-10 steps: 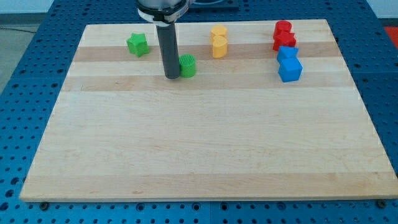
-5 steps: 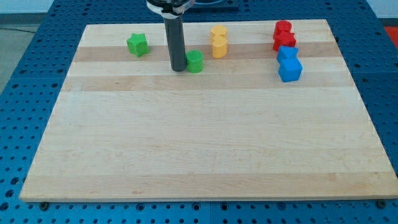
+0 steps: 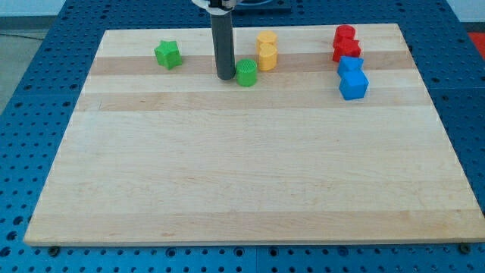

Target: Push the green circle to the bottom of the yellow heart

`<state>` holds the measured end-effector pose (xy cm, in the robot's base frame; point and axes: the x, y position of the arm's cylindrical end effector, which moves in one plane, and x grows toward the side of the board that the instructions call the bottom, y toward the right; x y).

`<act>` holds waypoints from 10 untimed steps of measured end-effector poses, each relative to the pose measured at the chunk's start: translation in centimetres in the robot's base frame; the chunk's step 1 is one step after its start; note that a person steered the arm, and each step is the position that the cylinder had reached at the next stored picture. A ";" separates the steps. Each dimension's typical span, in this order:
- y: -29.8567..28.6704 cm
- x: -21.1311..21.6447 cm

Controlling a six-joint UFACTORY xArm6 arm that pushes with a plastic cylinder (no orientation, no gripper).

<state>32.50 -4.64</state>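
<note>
Tip: my tip (image 3: 226, 77) is set on the counter (image 3: 242, 167), touching the view's left side of the green circle (image 3: 246, 73).
Green circle: placed just below and to the view's left of the yellow heart (image 3: 266, 55), near it.
Jaws: none are fitted; the arm ends in a dark rod.
Other blocks: a green block (image 3: 167, 54) at the view's upper left; red (image 3: 345, 43) and blue (image 3: 352, 78) blocks are grouped at the upper right.

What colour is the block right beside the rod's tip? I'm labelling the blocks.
Green: the green circle, touching my tip on its right, seen in the camera view.
</note>
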 end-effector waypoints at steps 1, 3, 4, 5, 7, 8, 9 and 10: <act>0.3 0.0; 0.3 0.8; 0.3 0.8; 0.7 0.8; 2.9 0.8; 3.3 0.8; 3.0 0.8; 3.3 0.8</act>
